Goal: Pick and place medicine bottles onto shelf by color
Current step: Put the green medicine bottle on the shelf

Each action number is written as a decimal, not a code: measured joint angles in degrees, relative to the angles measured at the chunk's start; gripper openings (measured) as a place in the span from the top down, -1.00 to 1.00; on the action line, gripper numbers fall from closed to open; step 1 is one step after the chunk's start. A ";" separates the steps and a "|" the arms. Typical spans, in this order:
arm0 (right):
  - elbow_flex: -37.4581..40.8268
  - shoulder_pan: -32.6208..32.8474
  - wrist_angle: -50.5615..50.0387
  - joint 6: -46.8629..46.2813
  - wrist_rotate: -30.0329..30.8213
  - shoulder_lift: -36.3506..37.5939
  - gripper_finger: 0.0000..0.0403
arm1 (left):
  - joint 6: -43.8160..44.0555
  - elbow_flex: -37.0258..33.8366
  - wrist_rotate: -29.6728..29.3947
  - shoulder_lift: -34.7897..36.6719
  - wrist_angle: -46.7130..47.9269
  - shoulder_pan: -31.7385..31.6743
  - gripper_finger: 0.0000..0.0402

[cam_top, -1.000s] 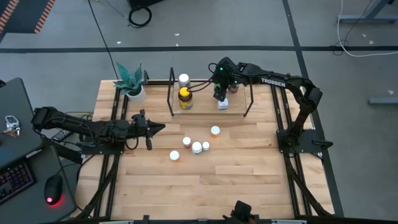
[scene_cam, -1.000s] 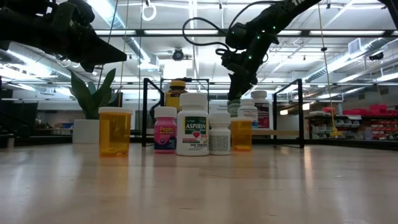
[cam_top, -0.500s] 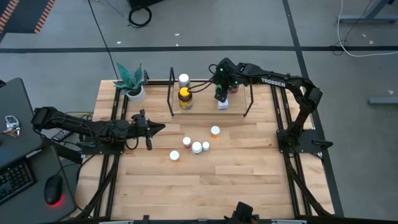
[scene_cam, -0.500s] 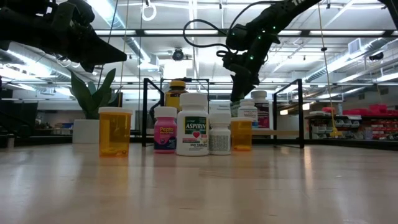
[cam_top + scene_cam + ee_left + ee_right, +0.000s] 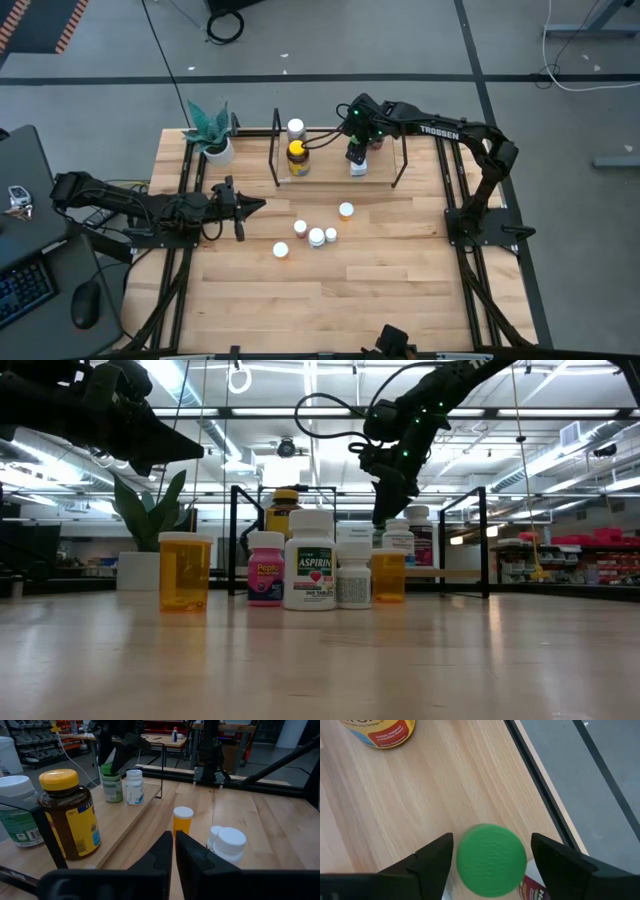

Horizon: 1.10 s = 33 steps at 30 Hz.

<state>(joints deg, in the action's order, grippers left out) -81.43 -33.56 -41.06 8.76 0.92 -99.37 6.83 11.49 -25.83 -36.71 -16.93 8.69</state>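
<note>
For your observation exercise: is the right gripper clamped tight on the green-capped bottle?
No: the right gripper has a finger either side of the green-capped bottle, with gaps showing.

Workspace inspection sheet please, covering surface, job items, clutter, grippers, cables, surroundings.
Surface: wooden table, bare at the front.
Job's things: shelf holds amber bottle, white-capped bottle, green-capped bottle; five bottles loose mid-table.
Clutter: potted plant at back left corner.
Grippers: right gripper open astride the green cap; left gripper shut, over table's left side.
Cables: black cable on floor behind.
Surroundings: keyboard and mouse at left.
</note>
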 joint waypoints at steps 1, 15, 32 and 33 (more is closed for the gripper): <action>0.00 0.00 0.01 0.00 0.04 0.00 -0.39 | 0.00 0.00 0.01 0.00 0.00 0.00 0.87; -0.07 2.16 0.28 0.56 6.08 0.15 -0.41 | 0.02 0.00 0.00 0.00 0.01 0.00 0.86; -0.11 2.86 -1.55 -1.87 13.19 0.26 -0.40 | -0.02 0.00 0.00 -0.01 0.01 0.00 0.82; -0.11 2.90 -1.57 -1.70 13.17 0.26 -0.40 | -0.02 0.00 0.00 -0.01 0.01 0.00 0.82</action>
<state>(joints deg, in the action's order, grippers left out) -81.54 -30.66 -42.62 7.06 14.09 -99.11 6.81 11.49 -25.84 -36.72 -16.92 8.69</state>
